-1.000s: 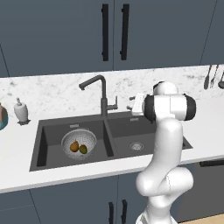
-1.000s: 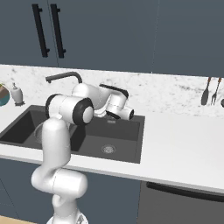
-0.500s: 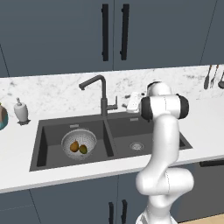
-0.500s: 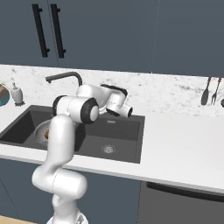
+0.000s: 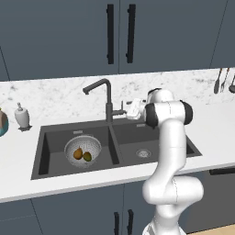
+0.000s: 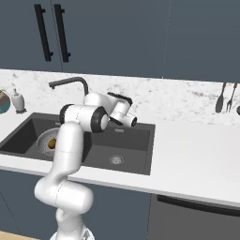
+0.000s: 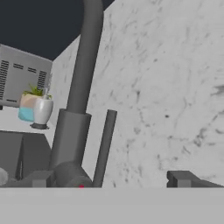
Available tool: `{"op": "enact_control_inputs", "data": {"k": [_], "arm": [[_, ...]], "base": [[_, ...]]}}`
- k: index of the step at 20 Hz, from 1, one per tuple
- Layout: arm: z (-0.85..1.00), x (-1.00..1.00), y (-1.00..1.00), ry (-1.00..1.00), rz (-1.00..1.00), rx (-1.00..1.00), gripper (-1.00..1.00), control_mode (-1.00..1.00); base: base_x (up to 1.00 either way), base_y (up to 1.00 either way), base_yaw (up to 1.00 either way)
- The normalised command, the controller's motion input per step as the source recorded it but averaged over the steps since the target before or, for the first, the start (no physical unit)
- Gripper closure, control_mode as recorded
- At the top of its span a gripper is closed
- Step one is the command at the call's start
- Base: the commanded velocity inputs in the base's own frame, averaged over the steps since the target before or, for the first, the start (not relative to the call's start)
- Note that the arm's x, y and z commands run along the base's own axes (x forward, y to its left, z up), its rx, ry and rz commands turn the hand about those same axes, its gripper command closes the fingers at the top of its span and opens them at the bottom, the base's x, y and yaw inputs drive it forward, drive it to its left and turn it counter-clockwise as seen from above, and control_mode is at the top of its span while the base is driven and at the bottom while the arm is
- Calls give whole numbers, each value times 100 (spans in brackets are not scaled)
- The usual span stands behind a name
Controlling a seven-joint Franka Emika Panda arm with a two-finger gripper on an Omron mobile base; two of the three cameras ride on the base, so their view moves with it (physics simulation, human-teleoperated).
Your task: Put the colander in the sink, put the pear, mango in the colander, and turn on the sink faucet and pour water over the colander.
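Note:
The colander (image 5: 83, 148) sits in the left basin of the sink (image 5: 165, 137). Two small fruits (image 5: 82, 155) lie in it, the pear and mango, too small to tell apart. The sink faucet (image 5: 108, 97) stands behind the divider with its spout pointing left, and no water shows. My gripper (image 5: 125, 108) is open just right of the faucet's base, at lever height. In the hand view, my gripper (image 7: 111, 179) has the thin lever (image 7: 105, 144) rising between its spread fingertips (image 7: 181, 178), beside the faucet column (image 7: 84, 65). The arm partly hides the colander (image 6: 48, 139).
A white soap dispenser (image 5: 22, 116) stands on the counter left of the sink, with a potted plant (image 5: 2, 124) at the frame edge. Utensils (image 5: 219, 81) hang on the speckled back wall at the right. Dark cabinets hang above.
The hand has moved a little to the left, closer to the faucet's lever. The jaws have stayed open. The colander and fruit have not moved.

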Motion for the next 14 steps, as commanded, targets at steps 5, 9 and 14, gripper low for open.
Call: {"op": "enact_control_inputs", "data": {"k": [5,9,14], "arm": [[-3,27,7,0,-16,0,-100,-100],[0,14,8,0,-13,0,-100,-100],[0,19,2,0,-12,0,-100,-100]], "base": [[0,0,0],[0,0,0],[0,0,0]]}}
